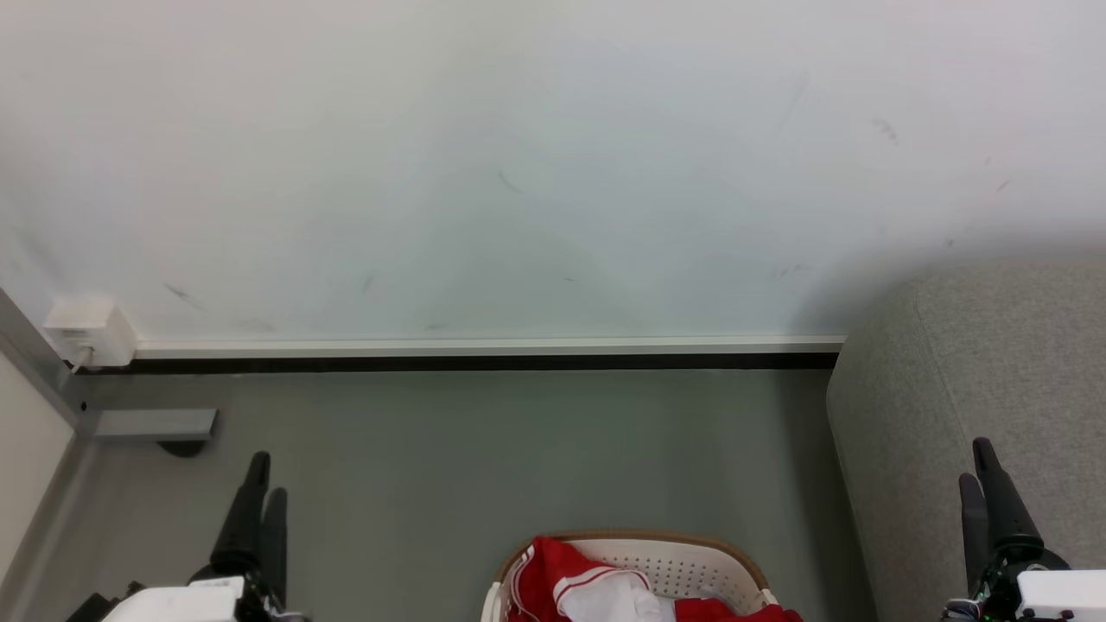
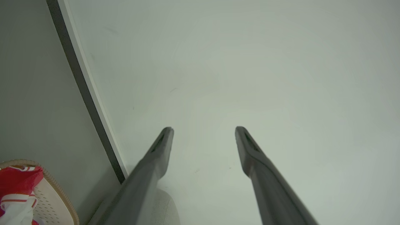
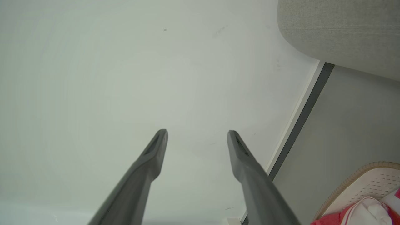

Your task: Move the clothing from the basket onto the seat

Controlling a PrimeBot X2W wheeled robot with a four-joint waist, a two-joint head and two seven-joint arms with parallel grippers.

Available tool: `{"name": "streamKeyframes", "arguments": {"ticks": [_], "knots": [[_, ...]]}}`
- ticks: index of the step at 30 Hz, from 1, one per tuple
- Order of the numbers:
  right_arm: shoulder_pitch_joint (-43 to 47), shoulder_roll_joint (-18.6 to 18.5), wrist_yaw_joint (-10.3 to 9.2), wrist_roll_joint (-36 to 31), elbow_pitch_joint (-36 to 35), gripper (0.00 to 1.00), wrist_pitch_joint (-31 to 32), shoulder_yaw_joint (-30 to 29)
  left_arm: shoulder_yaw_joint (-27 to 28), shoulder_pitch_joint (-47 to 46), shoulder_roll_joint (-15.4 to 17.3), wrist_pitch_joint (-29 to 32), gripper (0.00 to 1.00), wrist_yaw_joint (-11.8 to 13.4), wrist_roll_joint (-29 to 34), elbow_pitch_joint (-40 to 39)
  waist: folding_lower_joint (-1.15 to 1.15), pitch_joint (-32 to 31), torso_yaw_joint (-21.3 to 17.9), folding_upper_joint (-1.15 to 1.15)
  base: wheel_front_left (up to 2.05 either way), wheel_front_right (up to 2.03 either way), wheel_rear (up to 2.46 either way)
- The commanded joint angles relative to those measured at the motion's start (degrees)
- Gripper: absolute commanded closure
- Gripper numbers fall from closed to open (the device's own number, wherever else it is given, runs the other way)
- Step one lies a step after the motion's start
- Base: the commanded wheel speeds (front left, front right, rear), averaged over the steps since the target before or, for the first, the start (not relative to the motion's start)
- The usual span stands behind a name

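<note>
Head view gives you the basket (image 1: 691, 566) on the floor (image 1: 518, 449), set back from the floor's wall edge and cut off by the bottom of the frame. The clothing (image 1: 562, 574) is heaped inside it: red cloth with white stripes and a white fold on top. None lies on the part of the seat (image 1: 994, 371) you can see. Its rounded grey corner stands at the floor's right side, near the basket but apart from it.

Your left gripper (image 1: 269, 477) hangs over the floor well to the basket's left, and your right gripper (image 1: 974, 462) shows against the seat's grey side. Both wrist views look along fingers spread wide with bare wall (image 1: 518, 173) between them, so both are released and carry nothing.

I judge the task is at its very start: the step in hand is the reach into the basket, with no garment lifted yet. The next move calls for you to bend at the waist and look down, since the frame cuts the heap off. Then lower one gripper over the heap, the right being nearer the seat, and pinch a thick red fold rather than a thin hem. Keep the fingers off the tan rim and perforated wall, because the basket looks light and could slide or tip if cloth snags. Lift until the trailing cloth clears the rim before you swing right to the seat.
</note>
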Motion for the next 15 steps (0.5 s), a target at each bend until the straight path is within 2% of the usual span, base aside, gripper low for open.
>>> {"name": "streamKeyframes", "arguments": {"ticks": [1, 15], "knots": [[-1.3, -0.5, -0.01, -2.1, -1.7, 0.00, -0.5, 0.2, 0.2, -1.0, 0.4, -0.7, 0.00, -0.5, 2.2, -1.8, 0.00, -0.1, 0.0, 0.00, 0.00, 0.00, 0.00], [-1.0, 0.1, -0.03, -16.9, -3.7, 0.00, -2.2, -0.1, -0.5, -0.1, 0.5, -4.1, 0.00, -1.0, 17.2, -4.8, 0.00, -0.3, -0.4, 0.00, 0.00, 0.00, 0.00]]}}
